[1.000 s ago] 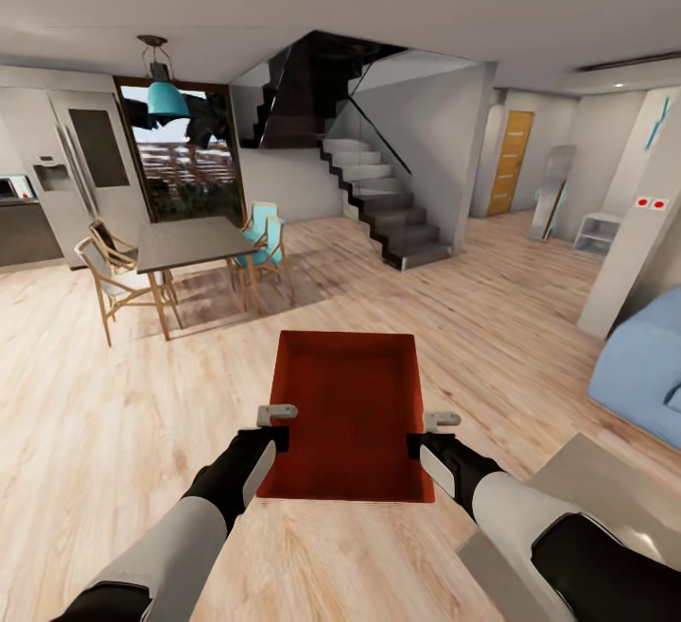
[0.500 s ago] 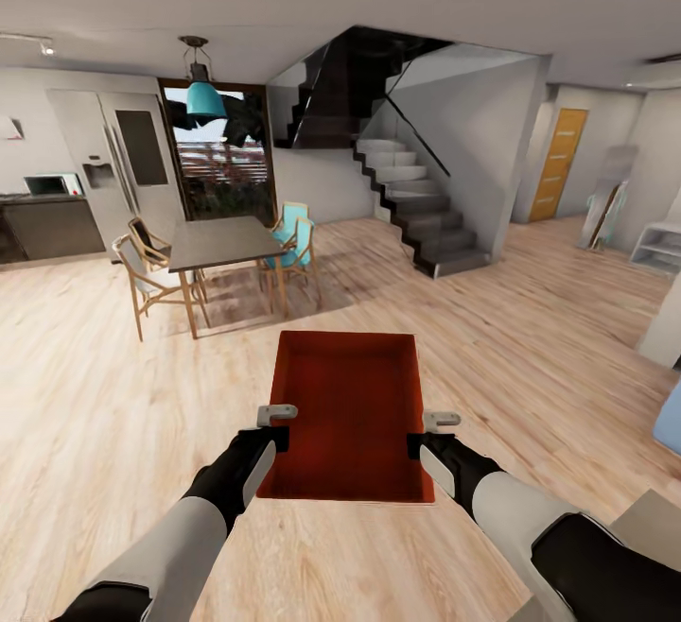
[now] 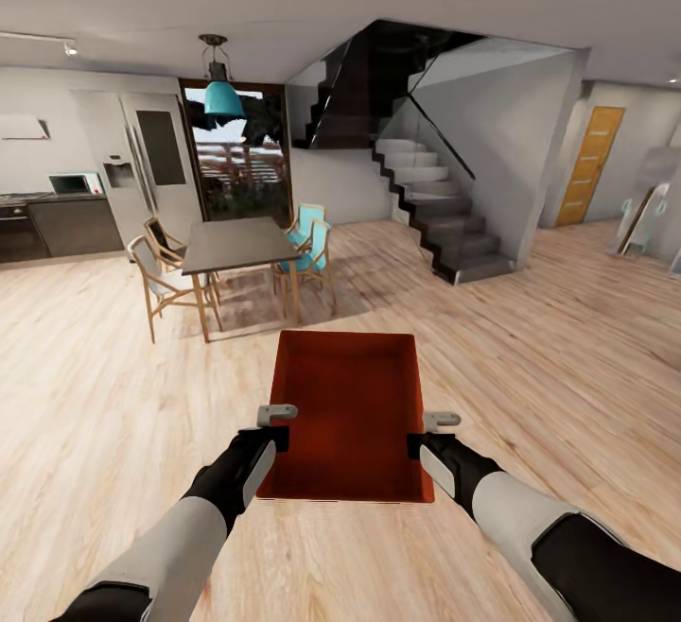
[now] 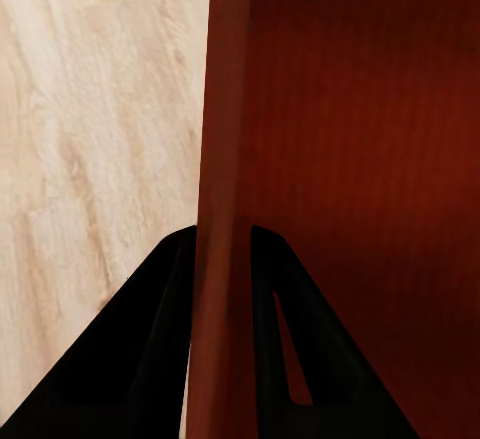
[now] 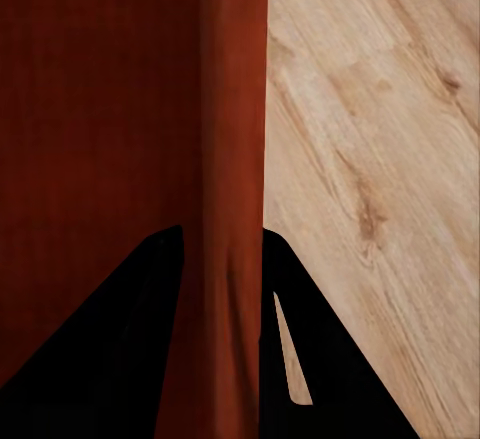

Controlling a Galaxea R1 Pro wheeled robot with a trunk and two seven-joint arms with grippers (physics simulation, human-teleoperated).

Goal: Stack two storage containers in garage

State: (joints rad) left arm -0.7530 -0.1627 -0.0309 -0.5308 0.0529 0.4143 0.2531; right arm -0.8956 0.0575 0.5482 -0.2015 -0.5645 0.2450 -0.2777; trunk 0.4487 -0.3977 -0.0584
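Note:
An orange-red topless storage container [image 3: 348, 409] hangs level in front of me above the light wood plank floor of the living room. My left gripper [image 3: 272, 429] is shut on its left wall, and my right gripper [image 3: 423, 435] is shut on its right wall. In the left wrist view the black fingers [image 4: 150, 349] straddle the container's rim [image 4: 222, 159]. The right wrist view shows the same clamp, fingers [image 5: 140, 339] on either side of the wall [image 5: 232, 139]. The bin's inside is empty.
A dark dining table [image 3: 236, 244] with wooden chairs [image 3: 156, 277] stands ahead left. A grey staircase [image 3: 440, 215] rises ahead right, with a honey-wood door [image 3: 588, 166] beyond it. Kitchen units [image 3: 57, 220] and a fridge [image 3: 142, 164] line the far left wall.
The whole view has swung left: the sofa and white pillar have left the right edge, and the table, stairs and door sit further right. Both grippers hold the container as before.

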